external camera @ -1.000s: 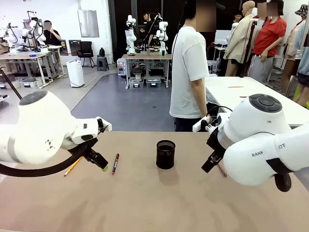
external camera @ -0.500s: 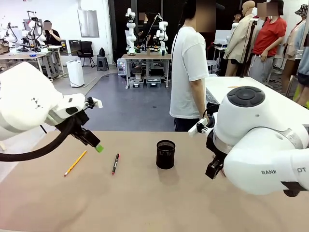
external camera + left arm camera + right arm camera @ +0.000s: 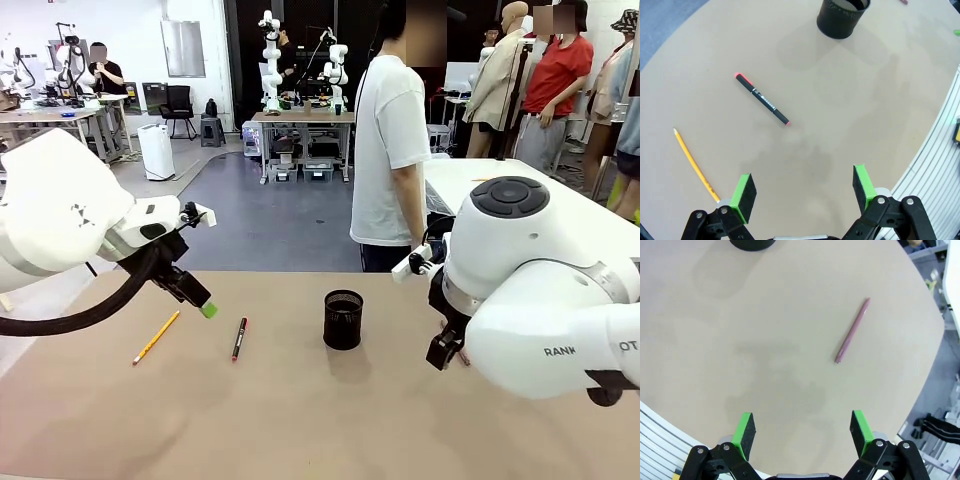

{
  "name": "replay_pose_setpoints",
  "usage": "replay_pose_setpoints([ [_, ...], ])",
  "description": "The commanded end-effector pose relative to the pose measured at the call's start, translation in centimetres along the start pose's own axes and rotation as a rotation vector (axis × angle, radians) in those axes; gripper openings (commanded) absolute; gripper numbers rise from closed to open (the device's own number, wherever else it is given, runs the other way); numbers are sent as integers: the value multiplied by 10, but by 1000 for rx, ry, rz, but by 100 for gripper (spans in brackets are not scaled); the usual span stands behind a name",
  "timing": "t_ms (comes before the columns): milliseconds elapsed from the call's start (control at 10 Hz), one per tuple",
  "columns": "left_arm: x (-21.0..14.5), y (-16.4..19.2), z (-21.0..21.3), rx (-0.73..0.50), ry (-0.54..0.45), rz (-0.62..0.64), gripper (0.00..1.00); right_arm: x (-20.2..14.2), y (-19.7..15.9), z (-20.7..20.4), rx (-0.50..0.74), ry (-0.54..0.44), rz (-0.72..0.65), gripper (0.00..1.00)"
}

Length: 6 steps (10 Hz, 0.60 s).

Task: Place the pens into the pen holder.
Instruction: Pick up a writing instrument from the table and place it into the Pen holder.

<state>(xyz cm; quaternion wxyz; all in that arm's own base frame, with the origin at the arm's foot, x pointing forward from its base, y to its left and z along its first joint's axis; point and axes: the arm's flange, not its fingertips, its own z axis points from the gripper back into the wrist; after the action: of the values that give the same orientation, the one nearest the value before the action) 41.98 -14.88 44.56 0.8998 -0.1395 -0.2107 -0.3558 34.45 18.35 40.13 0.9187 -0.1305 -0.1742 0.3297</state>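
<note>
Pens point(image 3: 239, 339): lay flat on the table point(image 3: 300, 430), all three outside the holder point(image 3: 343, 319), none touching another.

Holder: stood upright near the table's middle, mouth up.

Pencil point(image 3: 156, 337), orange-yellow: lay slanted toward the robot's left, well apart from the holder.

Black pen point(image 3: 761, 99), red at both ends: lay between pencil and holder, nearer the pencil, touching neither.

Pink pen point(image 3: 852, 330): lay alone on the robot's right side, apart from the holder. Was largely hidden behind the right arm point(image 3: 540, 300) in the front view.

Left gripper point(image 3: 804, 187): hung above the table, over the stretch between pencil and black pen. Had its green pads spread wide, with nothing between them. In its wrist view, pencil just beside one pad, black pen farther ahead, holder at the top edge.

Right gripper point(image 3: 802, 427): hung over bare table, jaws likewise spread wide and empty. In its wrist view, pink pen ahead and off to one side, holder's base at the top edge.

Person point(image 3: 390, 150) in a white shirt: stood side-on at the table's far edge.
</note>
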Motion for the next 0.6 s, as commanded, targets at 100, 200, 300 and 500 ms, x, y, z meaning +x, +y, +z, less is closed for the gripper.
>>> replay_pose_setpoints([
  [100,-2,2,0,-12,-5,21,100,1,-1,-2,-7,-20,28,100],
  [200,0,0,0,1,1,1,100,0,0,0,0,0,0,100],
  [300,0,0,5,-46,-3,-36,100,4,-1,8,127,-42,-6,100],
  [500,3,2,13,-109,-49,-73,100,10,-7,23,286,-123,-10,100],
])
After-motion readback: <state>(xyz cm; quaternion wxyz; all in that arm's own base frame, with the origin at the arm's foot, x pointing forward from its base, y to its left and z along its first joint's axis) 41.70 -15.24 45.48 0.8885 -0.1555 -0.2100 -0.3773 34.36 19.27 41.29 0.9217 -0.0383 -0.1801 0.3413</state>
